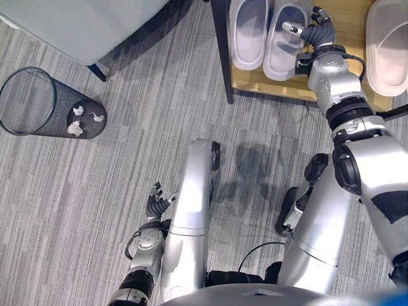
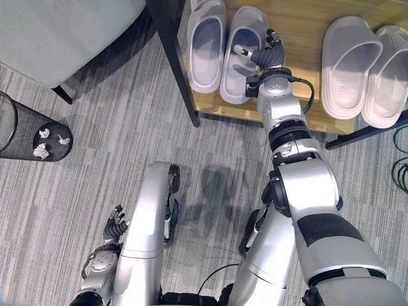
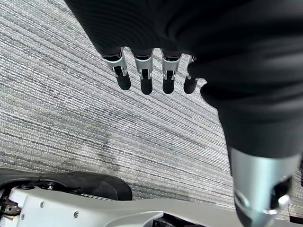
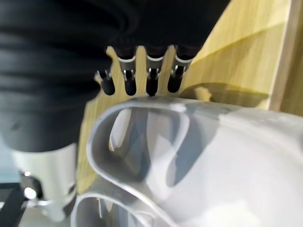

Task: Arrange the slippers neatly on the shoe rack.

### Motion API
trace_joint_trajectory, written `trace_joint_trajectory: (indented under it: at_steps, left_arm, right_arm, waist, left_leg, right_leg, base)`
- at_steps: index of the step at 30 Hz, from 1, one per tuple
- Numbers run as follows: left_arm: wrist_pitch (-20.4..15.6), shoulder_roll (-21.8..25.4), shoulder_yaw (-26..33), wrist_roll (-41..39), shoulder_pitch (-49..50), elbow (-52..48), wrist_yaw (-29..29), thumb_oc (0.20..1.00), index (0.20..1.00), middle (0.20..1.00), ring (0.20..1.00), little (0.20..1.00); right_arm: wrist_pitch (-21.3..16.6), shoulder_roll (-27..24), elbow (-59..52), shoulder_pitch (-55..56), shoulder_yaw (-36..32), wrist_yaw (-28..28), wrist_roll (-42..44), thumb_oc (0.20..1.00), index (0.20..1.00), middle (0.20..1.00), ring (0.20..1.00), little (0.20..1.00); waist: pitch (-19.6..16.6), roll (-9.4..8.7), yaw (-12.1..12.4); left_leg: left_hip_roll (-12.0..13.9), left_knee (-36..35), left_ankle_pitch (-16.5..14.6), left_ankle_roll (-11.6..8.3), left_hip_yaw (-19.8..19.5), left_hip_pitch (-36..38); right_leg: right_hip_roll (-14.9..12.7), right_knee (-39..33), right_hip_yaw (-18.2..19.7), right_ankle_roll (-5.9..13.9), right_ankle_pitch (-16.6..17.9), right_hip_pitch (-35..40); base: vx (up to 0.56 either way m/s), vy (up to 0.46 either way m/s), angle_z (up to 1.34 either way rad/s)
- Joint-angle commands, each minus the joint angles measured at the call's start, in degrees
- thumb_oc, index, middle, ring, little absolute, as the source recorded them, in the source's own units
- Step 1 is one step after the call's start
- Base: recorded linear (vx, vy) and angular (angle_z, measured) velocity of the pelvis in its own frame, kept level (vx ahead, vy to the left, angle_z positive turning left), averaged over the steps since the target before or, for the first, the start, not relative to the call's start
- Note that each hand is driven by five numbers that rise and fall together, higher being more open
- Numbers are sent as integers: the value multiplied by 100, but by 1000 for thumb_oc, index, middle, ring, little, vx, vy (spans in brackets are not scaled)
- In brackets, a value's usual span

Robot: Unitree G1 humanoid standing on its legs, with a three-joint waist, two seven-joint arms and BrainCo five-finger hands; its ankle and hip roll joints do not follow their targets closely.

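Foam-looking grey slippers (image 2: 224, 51) are sitting paired at the left end of the wooden shoe rack (image 2: 299, 29), pale pair (image 2: 363, 67) lying further right. Left hand (image 1: 155, 203) is hanging relaxed over the carpet. Right hand (image 2: 258, 54) is hovering uncurled beside the inner grey slipper, not clamping. Likely light, flexible, slightly slick: the strap arch is offering the best hold.

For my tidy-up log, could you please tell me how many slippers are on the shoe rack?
4: a grey pair side by side at the rack's left end, slippers and, the right hand hovering by the second; a whitish pair at the right, and. Others may lie beyond view.
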Motion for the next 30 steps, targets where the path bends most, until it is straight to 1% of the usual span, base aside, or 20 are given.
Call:
trace_joint_trajectory:
  at_steps: [1, 5, 9, 12, 13, 15, 16, 17, 21, 23, 25, 26, 28, 29, 30]
  left_arm:
    - [-280, 56, -370, 85, 120, -6, 3, 1000, 1000, 1000, 1000, 1000]
    - [-311, 41, -346, 57, 114, -6, 11, 1000, 1000, 1000, 1000, 1000]
    - [-318, 32, -298, 35, 106, -23, 32, 1000, 1000, 1000, 1000, 1000]
    - [-328, 3, -219, -17, 111, -80, 81, 1000, 1000, 1000, 1000, 1000]
    - [-344, -9, -187, -48, 107, -121, 99, 1000, 1000, 1000, 1000, 1000]
    - [-340, -24, -164, -74, 99, -169, 125, 1000, 1000, 1000, 1000, 1000]
    - [-325, -67, -96, -132, 82, -185, 139, 1000, 1000, 1000, 1000, 1000]
    - [-325, -81, -78, -164, 68, -211, 136, 1000, 1000, 1000, 1000, 1000]
    - [-319, -159, -1, -172, -154, -338, 233, 1000, 1000, 1000, 1000, 1000]
    - [-319, -172, 35, -161, -271, -485, 270, 1000, 1000, 1000, 1000, 1000]
    - [-365, -171, 89, -142, -375, -546, 313, 1000, 1000, 1000, 1000, 1000]
    - [-365, -170, 86, -142, -372, -546, 313, 1000, 1000, 1000, 1000, 1000]
    - [-408, -190, 212, -214, -477, -628, 337, 1000, 1000, 1000, 1000, 1000]
    - [-412, -195, 271, -255, -478, -723, 324, 1000, 1000, 1000, 1000, 1000]
    - [-450, -130, 275, -237, -536, -805, 323, 1000, 1000, 1000, 1000, 1000]
  right_arm:
    - [-499, -31, 64, -733, 165, -27, 98, 1000, 1000, 1000, 1000, 1000]
    - [-679, -130, -170, -702, 56, -450, -51, 1000, 1000, 1000, 1000, 1000]
    - [-725, -203, -651, -531, 89, -534, -175, 1000, 1000, 1000, 1000, 1000]
    - [-681, -280, -1448, -12, -27, -518, -286, 1000, 1000, 1000, 1000, 1000]
    - [-698, -385, -2051, 359, -48, -433, -344, 1000, 1000, 1000, 1000, 1000]
    - [-683, -478, -2829, 738, -150, -347, -350, 1000, 1000, 1000, 1000, 1000]
    - [-645, -593, -3743, 1227, -279, -256, -353, 1000, 1000, 1000, 1000, 1000]
    - [-635, -706, -4048, 1418, -365, -275, -411, 1000, 1000, 1000, 1000, 1000]
    - [-478, -813, -5026, 2489, -952, -293, -576, 1000, 1000, 1000, 1000, 1000]
    - [-430, -777, -5649, 3077, -1276, -278, -583, 1000, 1000, 1000, 1000, 1000]
    - [-416, -782, -6200, 3594, -1455, -249, -661, 1000, 1000, 1000, 1000, 1000]
    - [-411, -782, -6210, 3604, -1458, -250, -660, 1000, 1000, 1000, 1000, 1000]
    - [-326, -731, -6724, 4129, -1627, -195, -666, 1000, 1000, 1000, 1000, 1000]
    - [-292, -577, -7015, 4540, -1791, -133, -527, 1000, 1000, 1000, 1000, 1000]
    - [-194, -433, -7266, 5122, -1821, 66, -225, 1000, 1000, 1000, 1000, 1000]
  waist:
    - [-377, 74, 201]
    - [-398, 69, 169]
    - [-409, 50, 111]
    - [-434, 16, 54]
    - [-439, -8, 8]
    - [-449, -28, -33]
    - [-449, -67, -91]
    - [-447, -76, -104]
    - [-486, -110, -201]
    - [-504, -123, -261]
    - [-503, -141, -315]
    - [-507, -140, -312]
    - [-478, -151, -360]
    - [-461, -148, -398]
    - [-465, -161, -429]
  left_leg:
    - [-36, 704, 43, 604, -478, -675]
    - [-29, 694, 41, 617, -480, -675]
    - [-14, 686, 34, 616, -478, -675]
    - [6, 682, 24, 618, -496, -675]
    - [19, 665, 22, 627, -506, -675]
    - [27, 664, 5, 630, -516, -675]
    - [43, 673, -13, 630, -525, -675]
    - [53, 681, -29, 635, -528, -675]
    - [88, 706, -58, 631, -540, -675]
    - [106, 683, -60, 622, -551, -675]
    - [111, 663, -56, 613, -558, -675]
    - [112, 663, -56, 613, -558, -675]
    - [105, 632, -51, 635, -567, -675]
    - [102, 575, -41, 655, -553, -675]
    - [84, 487, -30, 702, -559, -675]
  right_leg:
    - [147, -273, 645, -234, 1404, 29]
    - [150, -289, 640, -242, 1415, 33]
    - [175, -313, 617, -244, 1427, 31]
    - [180, -338, 589, -255, 1422, 33]
    - [180, -354, 579, -262, 1415, 32]
    - [185, -369, 563, -268, 1407, 36]
    - [204, -371, 548, -272, 1417, 45]
    - [207, -371, 543, -275, 1414, 43]
    - [215, -370, 497, -282, 1402, 56]
    - [231, -417, 467, -293, 1418, 71]
    - [267, -466, 449, -298, 1443, 55]
    - [267, -466, 448, -298, 1443, 55]
    - [308, -531, 439, -297, 1463, 45]
    - [307, -614, 420, -285, 1479, 48]
    - [324, -721, 402, -271, 1502, 57]
  base:
    - [0, 0, 0]
    - [0, 0, 0]
    - [0, 0, 0]
    - [0, 0, 0]
    - [-15, 7, -4]
    - [-12, 5, -3]
    - [-32, 8, -7]
    - [-28, 8, -9]
    - [-17, 12, -3]
    - [0, 0, 0]
    - [-23, -5, -2]
    - [-35, -7, -5]
    - [-34, 5, -5]
    - [-46, 49, -7]
    - [-30, 48, -6]
